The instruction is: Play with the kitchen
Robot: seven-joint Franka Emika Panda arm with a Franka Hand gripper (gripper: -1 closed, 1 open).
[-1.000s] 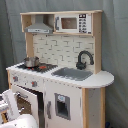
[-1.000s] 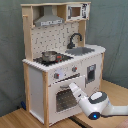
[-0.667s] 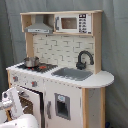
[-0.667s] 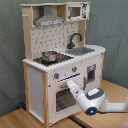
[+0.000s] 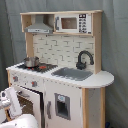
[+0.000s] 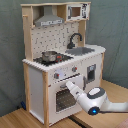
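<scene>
First exterior view: camera near kitchen (image 5: 60,70), above counter height, facing front from sink side; oven end falls at the first exterior view's left, arm (image 5: 12,107) cut off at lower left corner.
Second exterior view: camera farther back, slightly above, facing front from oven side; white side panel, wood table (image 6: 30,117) visible.
Shared in both exterior views: hood, faucet, sink, stove, pot, oven door, arm.
</scene>
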